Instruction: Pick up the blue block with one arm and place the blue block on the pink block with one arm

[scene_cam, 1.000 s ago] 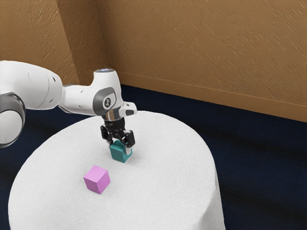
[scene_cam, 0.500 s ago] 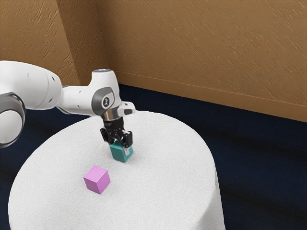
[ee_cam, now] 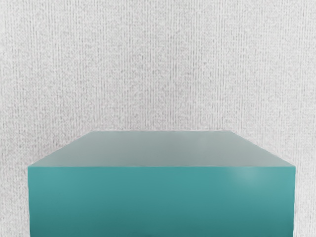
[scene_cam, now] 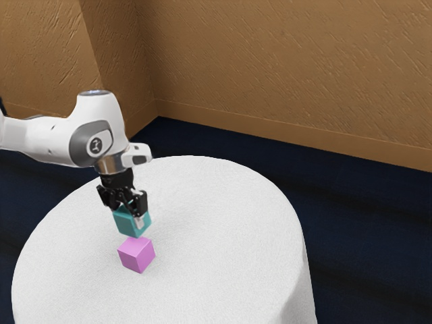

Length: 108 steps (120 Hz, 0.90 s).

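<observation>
A round table point(scene_cam: 223, 202) draped in white textured cloth sits at 6 o'clock. Dark navy floor point(scene_cam: 364, 223) spreads around it toward 3 o'clock. Brown textured walls point(scene_cam: 283, 61) with a tan baseboard point(scene_cam: 290, 131) meet in a corner at 11 o'clock.

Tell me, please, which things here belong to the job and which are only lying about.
Job: blue block, held in the gripper; pink block, just under it.
Not the job: table, only the support; wall and floor behind.
</observation>
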### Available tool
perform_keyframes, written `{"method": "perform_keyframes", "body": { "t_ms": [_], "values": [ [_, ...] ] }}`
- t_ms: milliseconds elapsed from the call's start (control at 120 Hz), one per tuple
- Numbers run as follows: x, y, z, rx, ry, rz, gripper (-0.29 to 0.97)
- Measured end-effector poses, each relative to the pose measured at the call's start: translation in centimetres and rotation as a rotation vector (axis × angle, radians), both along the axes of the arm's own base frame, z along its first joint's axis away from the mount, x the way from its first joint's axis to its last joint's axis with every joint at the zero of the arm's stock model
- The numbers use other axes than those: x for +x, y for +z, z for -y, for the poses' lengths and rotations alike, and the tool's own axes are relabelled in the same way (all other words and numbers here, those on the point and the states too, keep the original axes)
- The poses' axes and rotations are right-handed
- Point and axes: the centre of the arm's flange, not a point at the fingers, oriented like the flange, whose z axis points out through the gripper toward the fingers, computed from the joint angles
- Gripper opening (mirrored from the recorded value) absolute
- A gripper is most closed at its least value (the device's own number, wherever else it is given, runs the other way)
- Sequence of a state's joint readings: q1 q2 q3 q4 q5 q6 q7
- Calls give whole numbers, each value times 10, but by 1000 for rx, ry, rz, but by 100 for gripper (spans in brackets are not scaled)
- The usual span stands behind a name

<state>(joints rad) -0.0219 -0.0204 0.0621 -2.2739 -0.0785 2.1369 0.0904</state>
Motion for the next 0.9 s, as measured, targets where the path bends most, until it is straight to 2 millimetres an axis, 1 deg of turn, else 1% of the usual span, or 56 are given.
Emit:
{"method": "perform_keyframes", "body": {
  "t_ms": [50, 92, 142, 250, 600, 900],
  "values": [
    [-4, -5, -2, 8, 1, -9, 36],
    [-2, -12, -4, 15, 3, -18, 36],
    [-1, -15, -6, 21, 6, -17, 36],
    [0, -12, -9, 28, 14, -2, 36],
    [-4, -12, -19, 32, 42, -20, 37],
    [-6, -15, -18, 31, 47, -42, 37]
  ]
}}
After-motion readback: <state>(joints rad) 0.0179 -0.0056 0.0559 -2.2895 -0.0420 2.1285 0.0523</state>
